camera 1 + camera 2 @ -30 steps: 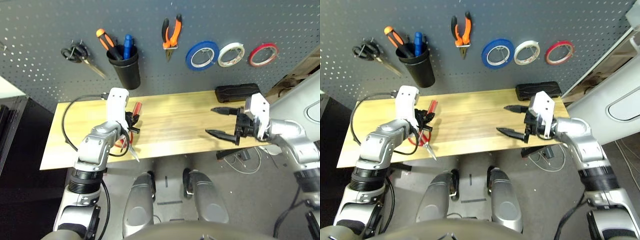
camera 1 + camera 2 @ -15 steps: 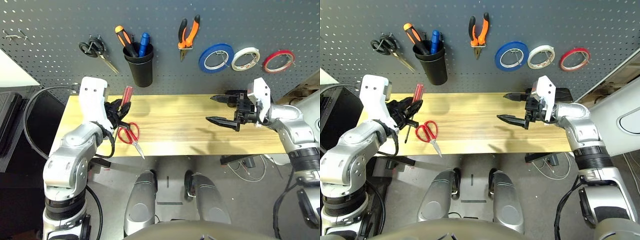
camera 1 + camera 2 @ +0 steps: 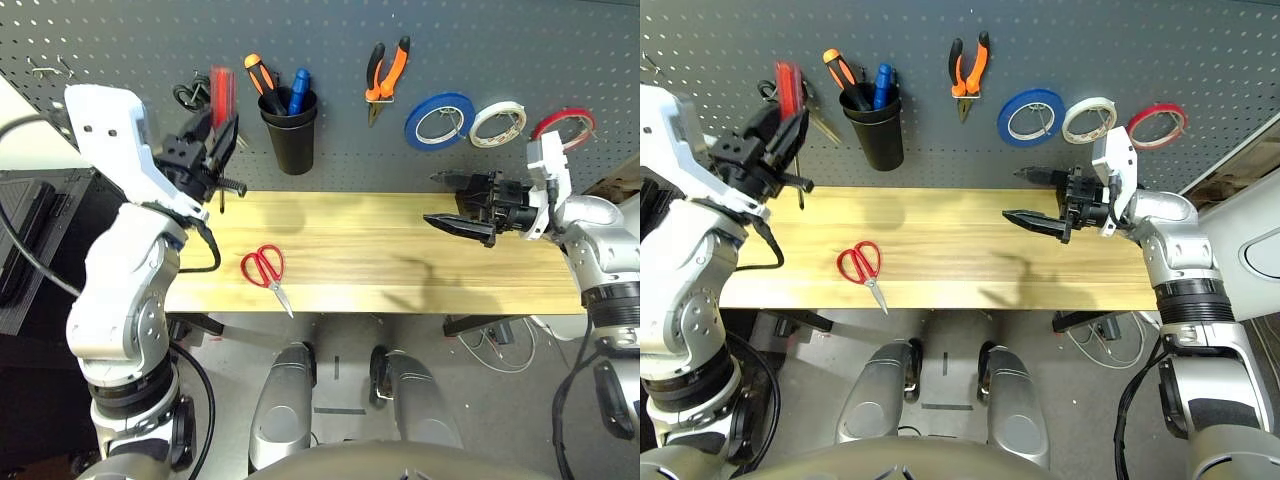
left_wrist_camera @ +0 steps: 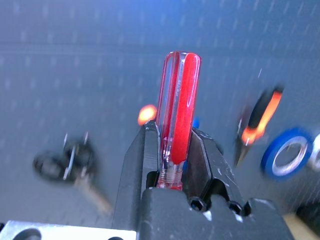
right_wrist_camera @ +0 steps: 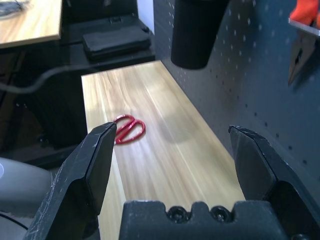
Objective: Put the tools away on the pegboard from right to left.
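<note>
The left gripper (image 3: 222, 135) is pinching the red-handled screwdriver (image 4: 177, 112) low on its handle, just above the metal shank, and is holding it upright in front of the pegboard (image 3: 120, 40), beside the black cup (image 3: 292, 135) on the side of the black-handled scissors (image 3: 190, 97). The main risk, as I judge it, is the grip: the fingers are clamping only the bottom end of the handle, so the tool is liable to pivot or slide out while it is being tipped toward the cup. The cup is already holding an orange-and-black screwdriver (image 3: 262, 85) and a blue-handled tool (image 3: 298, 90), so the incoming one could jam against them or strike the rim and knock the cup on its mount. The black-handled scissors are hanging close to the gripper and could get bumped off their hook. The right gripper (image 3: 1040, 200) is hanging with jaws spread wide and empty, far from the cup, over the wooden table (image 3: 360, 250). The red-handled scissors (image 3: 266, 275) are lying on that table, below the cup, near its front edge.
</note>
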{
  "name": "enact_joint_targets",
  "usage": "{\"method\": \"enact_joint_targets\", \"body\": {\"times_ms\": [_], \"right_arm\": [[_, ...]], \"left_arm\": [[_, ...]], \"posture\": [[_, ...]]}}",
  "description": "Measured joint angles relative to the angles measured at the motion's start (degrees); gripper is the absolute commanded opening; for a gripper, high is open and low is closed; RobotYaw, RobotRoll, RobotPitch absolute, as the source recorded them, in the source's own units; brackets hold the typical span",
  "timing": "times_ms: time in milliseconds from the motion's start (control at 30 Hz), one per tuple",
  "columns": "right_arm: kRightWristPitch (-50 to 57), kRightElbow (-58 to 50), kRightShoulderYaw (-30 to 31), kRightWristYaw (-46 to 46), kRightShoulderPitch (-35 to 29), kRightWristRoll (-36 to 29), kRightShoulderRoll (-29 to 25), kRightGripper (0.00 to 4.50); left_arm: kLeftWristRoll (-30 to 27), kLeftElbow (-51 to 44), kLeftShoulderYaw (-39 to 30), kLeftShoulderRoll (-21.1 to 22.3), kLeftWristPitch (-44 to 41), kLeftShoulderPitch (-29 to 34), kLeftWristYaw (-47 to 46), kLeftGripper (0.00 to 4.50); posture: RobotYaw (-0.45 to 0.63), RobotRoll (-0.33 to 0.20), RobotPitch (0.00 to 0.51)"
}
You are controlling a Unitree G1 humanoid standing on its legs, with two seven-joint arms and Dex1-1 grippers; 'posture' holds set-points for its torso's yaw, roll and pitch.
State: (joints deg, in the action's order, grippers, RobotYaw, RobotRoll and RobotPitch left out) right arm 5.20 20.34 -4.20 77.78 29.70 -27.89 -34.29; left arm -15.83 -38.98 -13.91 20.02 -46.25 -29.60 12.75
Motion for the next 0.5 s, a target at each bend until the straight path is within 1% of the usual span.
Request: {"method": "enact_joint_targets", "body": {"times_ms": [100,200,267,500], "right_arm": [[-0.11,0.08,-0.74,0.19,0.00,-0.19,0.00,4.50],[-0.15,0.05,-1.35,0.30,-0.03,-0.50,0.02,4.50],[-0.24,0.02,-1.48,0.34,-0.11,-0.63,0.04,4.50],[-0.44,-1.20,-4.00,0.11,-1.43,-2.97,0.45,4.50]], "left_arm": [[-1.01,2.49,0.24,-0.69,0.01,-4.54,-0.03,0.87],[-2.31,5.87,0.35,-2.43,0.02,-9.35,-0.99,0.87],[-2.51,7.36,0.38,-2.74,0.48,-11.54,-1.42,0.87],[-1.96,14.55,0.68,-4.91,6.83,-15.32,-3.43,0.87]], "posture": [[0.11,0.000,0.101],[0.09,0.000,0.098],[0.09,0.000,0.096],[0.05,0.000,0.083]]}}
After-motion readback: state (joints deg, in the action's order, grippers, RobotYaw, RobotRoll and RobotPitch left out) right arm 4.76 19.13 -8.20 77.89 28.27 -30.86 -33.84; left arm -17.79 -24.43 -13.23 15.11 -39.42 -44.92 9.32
